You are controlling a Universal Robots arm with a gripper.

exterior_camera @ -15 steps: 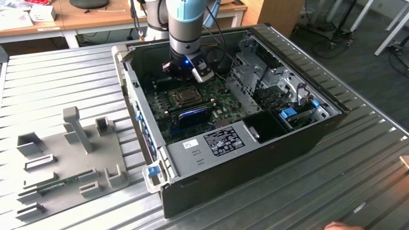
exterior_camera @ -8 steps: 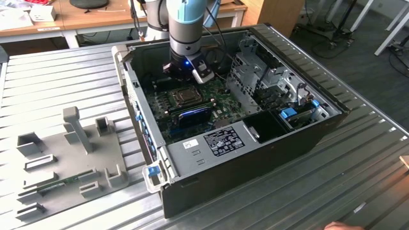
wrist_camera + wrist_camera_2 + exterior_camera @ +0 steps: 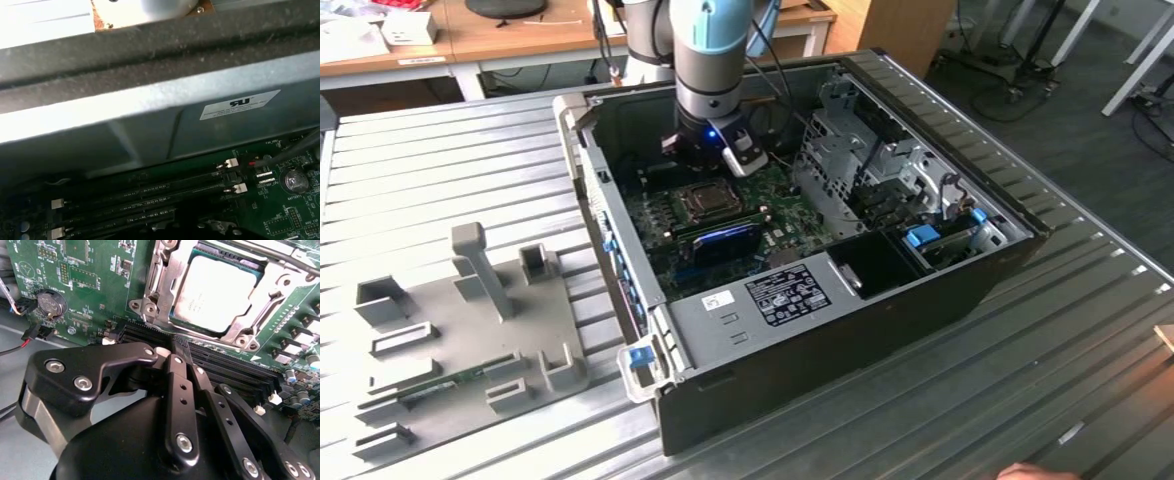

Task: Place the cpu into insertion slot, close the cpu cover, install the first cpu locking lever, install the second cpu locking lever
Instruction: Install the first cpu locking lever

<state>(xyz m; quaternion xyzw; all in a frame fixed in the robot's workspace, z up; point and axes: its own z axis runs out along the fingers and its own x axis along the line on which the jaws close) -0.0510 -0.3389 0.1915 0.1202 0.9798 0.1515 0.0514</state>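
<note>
Cpu (image 3: 212, 292) in insertion slot (image 3: 156, 270), cpu cover (image 3: 272, 290) around its edges, closed jaws nearby.

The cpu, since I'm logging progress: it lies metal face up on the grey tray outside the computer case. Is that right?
The place is wrong. The cpu lies metal face up, but on the green circuit board inside the computer case, framed by the cpu cover. The second wrist view shows it.

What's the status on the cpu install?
End effector shut, near black memory strips. Silvery square cpu seated, silver frame cover down around it. No obstruction seen.
</note>
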